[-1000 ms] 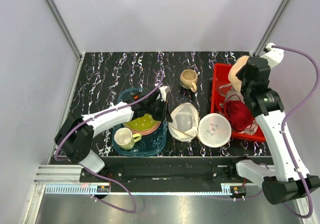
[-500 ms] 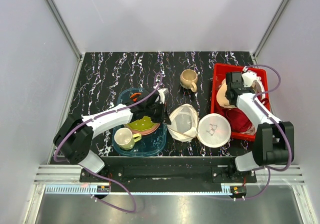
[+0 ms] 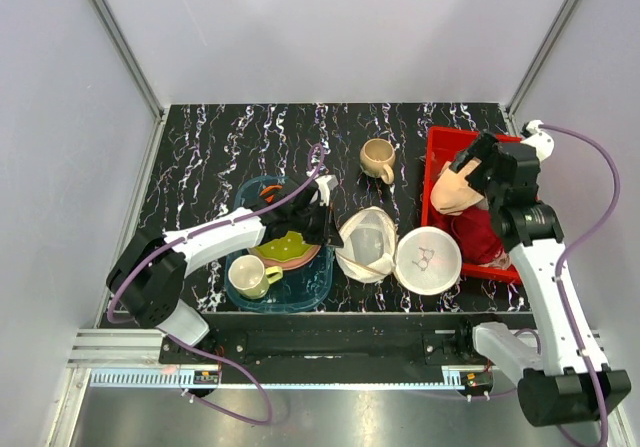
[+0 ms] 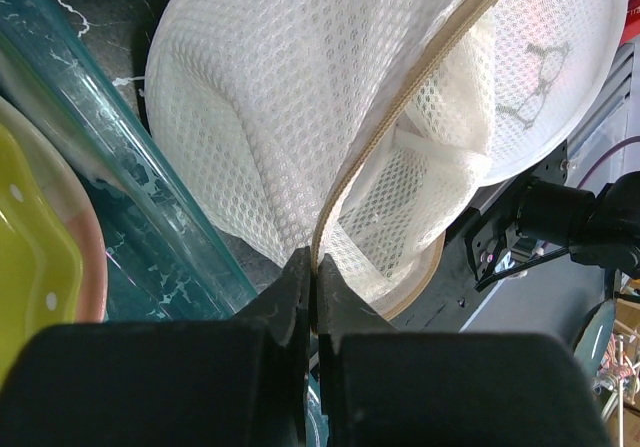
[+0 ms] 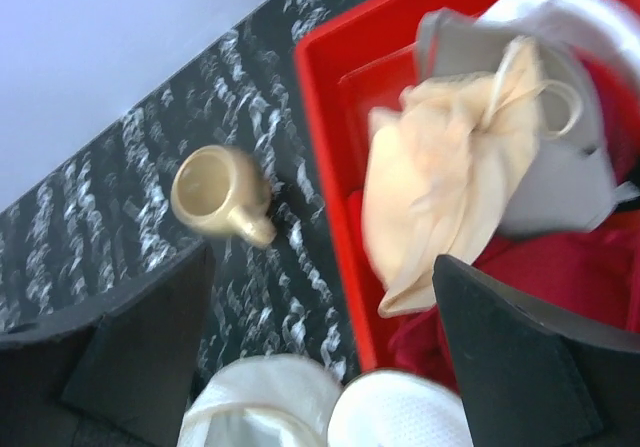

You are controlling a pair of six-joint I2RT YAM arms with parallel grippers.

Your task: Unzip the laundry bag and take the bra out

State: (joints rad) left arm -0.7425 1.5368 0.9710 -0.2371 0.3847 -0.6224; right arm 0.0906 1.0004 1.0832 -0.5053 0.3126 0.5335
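Observation:
The laundry bag lies unzipped, its two off-white mesh halves spread side by side; the right half bears a small black drawing. My left gripper is shut on the beige rim of the left half, and in the left wrist view the piping runs straight down between the closed jaws of the left gripper. The peach bra lies in the red bin. My right gripper hovers above it, open and empty. In the right wrist view the bra rests loose beyond the right gripper.
A grey bra and a red garment share the red bin. A beige cup stands behind the bag. A teal tray on the left holds green and pink plates and a yellow mug.
My right gripper has opened and let the bra fall into the red bin, then lifted clear. The left gripper still holds the bag's rim in the same spot.

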